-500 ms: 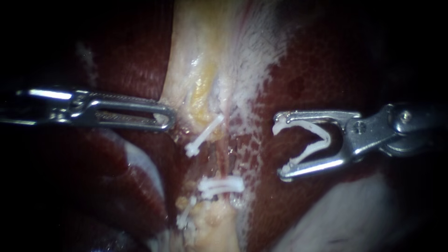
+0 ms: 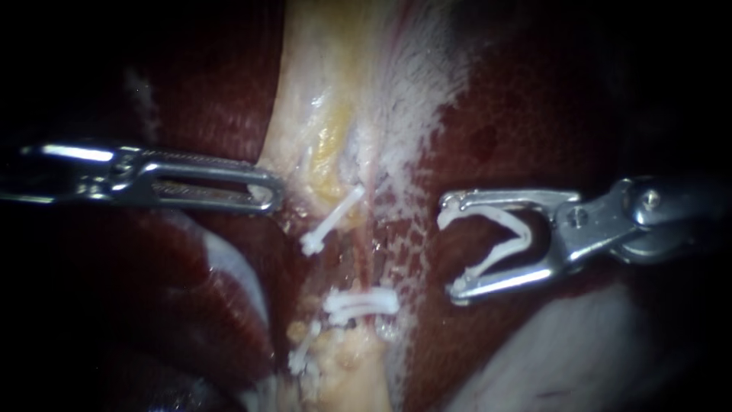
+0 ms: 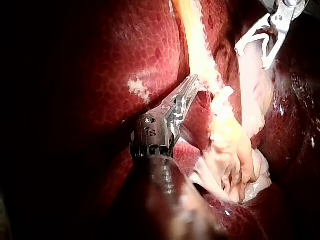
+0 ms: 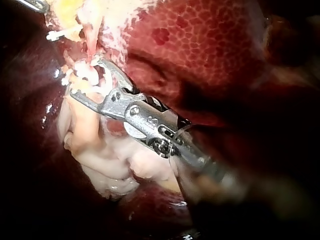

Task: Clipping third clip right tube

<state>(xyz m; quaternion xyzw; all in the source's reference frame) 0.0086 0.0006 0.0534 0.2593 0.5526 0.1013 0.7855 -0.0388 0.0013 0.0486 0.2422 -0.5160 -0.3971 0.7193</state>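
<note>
My right instrument [image 2: 450, 250] comes in from the right, its jaws wide apart and holding an open white clip [image 2: 499, 240] seated between them. It hangs over dark liver, just right of the pale strip with the tubes [image 2: 366, 255]. Several white clips sit on that strip: a slanted one [image 2: 332, 221], two level ones [image 2: 362, 303] and a lower one [image 2: 301, 355]. My left instrument [image 2: 268, 194] has its slotted jaws shut on the pale tissue edge [image 2: 293, 164]. In the left wrist view its jaws [image 3: 191, 86] meet the yellow-white band. In the right wrist view the clip-carrying jaws [image 4: 87, 77] stand close to the clipped strip.
Dark red liver [image 2: 526, 114] lies on both sides of the strip. The pale gallbladder tissue [image 2: 335, 61] runs upward, and a whitish fold [image 2: 564, 358] lies at the lower right. Loose pale tissue [image 3: 235, 160] bunches beside my left instrument's shaft.
My right instrument with its open clip has moved slightly left and down, nearer the tubes. The left instrument and the placed clips have held still.
</note>
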